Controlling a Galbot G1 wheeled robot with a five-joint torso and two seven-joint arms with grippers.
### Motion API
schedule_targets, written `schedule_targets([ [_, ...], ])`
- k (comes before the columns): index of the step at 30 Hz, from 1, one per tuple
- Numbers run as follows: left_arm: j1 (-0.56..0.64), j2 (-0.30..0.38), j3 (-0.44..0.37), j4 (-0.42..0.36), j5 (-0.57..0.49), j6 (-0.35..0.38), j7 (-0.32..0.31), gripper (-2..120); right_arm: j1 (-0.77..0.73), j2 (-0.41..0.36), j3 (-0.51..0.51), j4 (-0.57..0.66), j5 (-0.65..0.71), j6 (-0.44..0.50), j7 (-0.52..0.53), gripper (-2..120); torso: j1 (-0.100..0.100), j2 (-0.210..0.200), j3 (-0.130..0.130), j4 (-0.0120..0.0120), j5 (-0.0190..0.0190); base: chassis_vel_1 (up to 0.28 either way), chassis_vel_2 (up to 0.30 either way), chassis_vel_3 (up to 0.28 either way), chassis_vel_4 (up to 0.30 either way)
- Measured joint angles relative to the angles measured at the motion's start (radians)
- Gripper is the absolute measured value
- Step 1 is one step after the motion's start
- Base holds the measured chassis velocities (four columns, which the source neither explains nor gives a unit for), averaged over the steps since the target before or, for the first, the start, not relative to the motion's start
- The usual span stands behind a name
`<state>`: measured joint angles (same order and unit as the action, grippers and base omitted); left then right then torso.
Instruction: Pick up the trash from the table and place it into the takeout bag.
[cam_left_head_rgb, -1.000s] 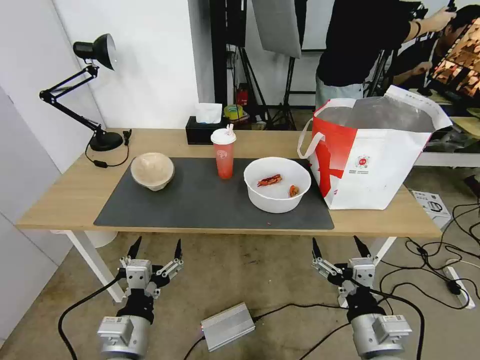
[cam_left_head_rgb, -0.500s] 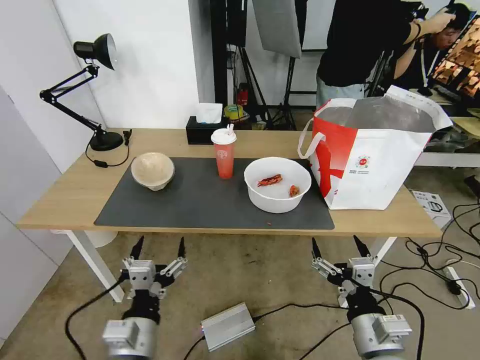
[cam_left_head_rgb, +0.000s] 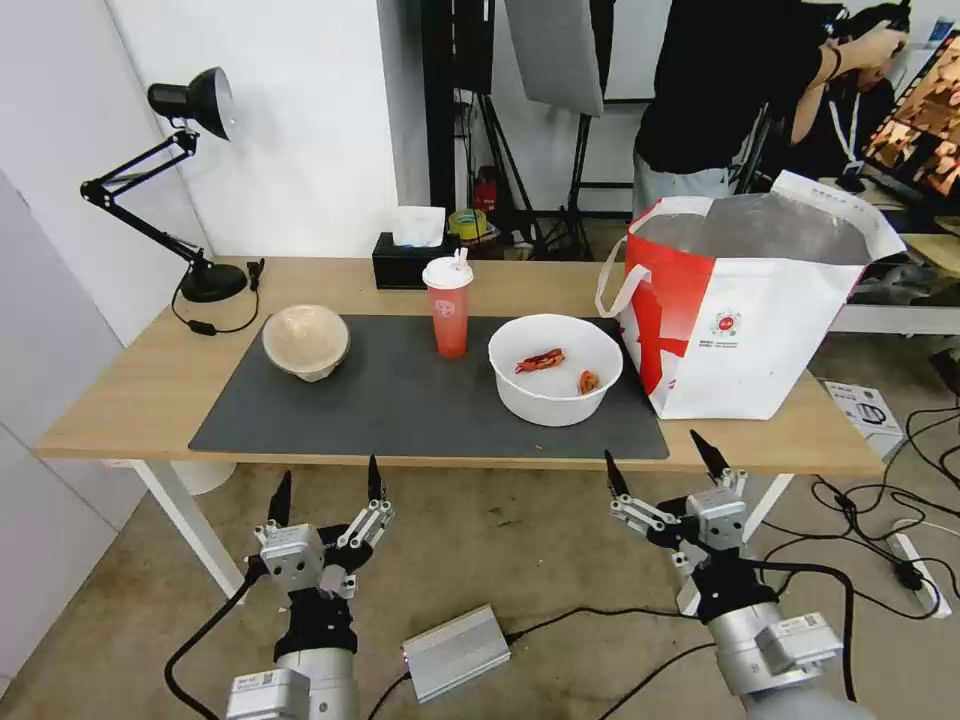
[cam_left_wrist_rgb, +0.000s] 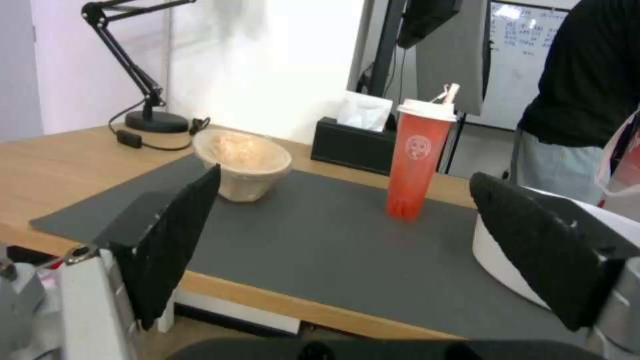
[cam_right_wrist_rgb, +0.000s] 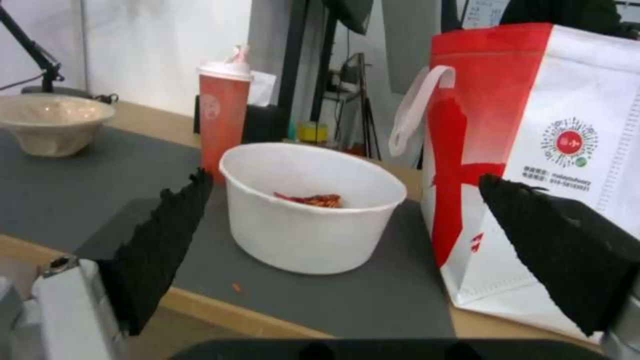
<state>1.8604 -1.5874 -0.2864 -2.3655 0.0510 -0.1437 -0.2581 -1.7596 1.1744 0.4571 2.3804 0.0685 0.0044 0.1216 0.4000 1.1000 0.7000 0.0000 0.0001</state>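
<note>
Head view: on the table (cam_left_head_rgb: 120, 400), mid frame, paper bowl (cam_left_head_rgb: 306, 341), red cup (cam_left_head_rgb: 448, 307), white bowl (cam_left_head_rgb: 554, 368) in a row, bag (cam_left_head_rgb: 745, 305) at right; low down, left gripper (cam_left_head_rgb: 325, 478) and right gripper (cam_left_head_rgb: 660, 457), both spread wide, holding nothing. Left wrist view: red cup (cam_left_wrist_rgb: 419, 158) at center, paper bowl (cam_left_wrist_rgb: 243, 163) left of it. Right wrist view: white bowl (cam_right_wrist_rgb: 310, 205) at center, bag (cam_right_wrist_rgb: 553, 150) at right.

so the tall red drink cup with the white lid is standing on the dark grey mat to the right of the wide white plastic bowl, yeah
Not quite. The tall red drink cup with the white lid does stand on the dark grey mat, but to the left of the wide white plastic bowl, between it and the beige paper bowl. The head view shows this.
</note>
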Motion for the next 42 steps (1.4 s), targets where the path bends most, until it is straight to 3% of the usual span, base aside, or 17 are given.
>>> schedule_targets([
  [8,0.0,0.013,-0.005,0.003,-0.009,0.003,0.008,100,0.001,0.003,-0.009,-0.008,-0.011,0.0,-0.005,100,0.0,0.0,0.0,0.0,0.0,0.0,0.0,0.0,0.0],
  [12,0.003,0.022,-0.012,0.003,-0.015,0.013,0.014,100,0.016,-0.022,0.008,-0.009,0.049,0.0,-0.042,100,0.0,0.0,0.0,-0.0001,-0.0001,0.0,0.0,0.0,0.0],
  [16,0.011,0.032,-0.021,-0.006,-0.024,0.027,0.021,100,0.07,-0.119,0.035,-0.016,0.135,0.001,-0.096,100,0.0,0.0,0.0,-0.0001,0.0,0.0,0.0,0.0,0.0],
  [18,0.011,0.032,-0.021,-0.007,-0.024,0.027,0.022,100,0.073,-0.125,0.036,-0.017,0.139,0.001,-0.097,100,0.0,0.0,0.0,-0.0001,0.0001,0.0,0.0,0.0,0.0],
  [20,0.019,0.033,-0.024,-0.011,-0.026,0.029,0.024,100,0.113,-0.224,0.053,-0.029,0.189,0.001,-0.121,100,0.0,0.0,0.0,-0.0001,0.0001,0.0,0.0,0.0,0.0],
  [22,0.02,0.033,-0.025,-0.012,-0.027,0.029,0.024,100,0.122,-0.245,0.056,-0.032,0.198,0.001,-0.127,100,0.0,0.0,0.0,0.0001,-0.0001,0.0,0.0,0.0,0.0],
  [24,0.024,0.03,-0.029,-0.013,-0.026,0.029,0.024,100,0.165,-0.33,0.064,-0.042,0.246,0.001,-0.143,100,0.0,0.0,0.0,0.0,0.0,0.0,0.0,0.0,0.0],
  [25,0.024,0.03,-0.029,-0.013,-0.026,0.029,0.024,100,0.165,-0.33,0.064,-0.042,0.246,0.001,-0.143,100,0.0,0.0,0.0,0.0,0.0,0.0,0.0,0.0,0.0],
  [28,0.026,0.025,-0.034,-0.014,-0.026,0.029,0.022,100,0.238,-0.427,0.06,-0.061,0.32,-0.006,-0.157,100,0.0,0.0,0.0,0.0001,0.0,0.0,0.0,0.0,0.0],
  [34,0.026,0.021,-0.043,-0.014,-0.026,0.029,0.022,100,0.333,-0.493,0.037,-0.091,0.387,-0.01,-0.18,100,0.0,0.0,0.0,0.0001,0.0001,0.0,0.0,0.0,0.0],
  [42,0.024,0.011,-0.053,-0.016,-0.032,0.028,0.022,100,0.564,-0.63,-0.053,-0.186,0.524,-0.01,-0.314,100,0.0,0.0,0.0,-0.0001,0.0,0.0,0.0,0.0,0.0],
])
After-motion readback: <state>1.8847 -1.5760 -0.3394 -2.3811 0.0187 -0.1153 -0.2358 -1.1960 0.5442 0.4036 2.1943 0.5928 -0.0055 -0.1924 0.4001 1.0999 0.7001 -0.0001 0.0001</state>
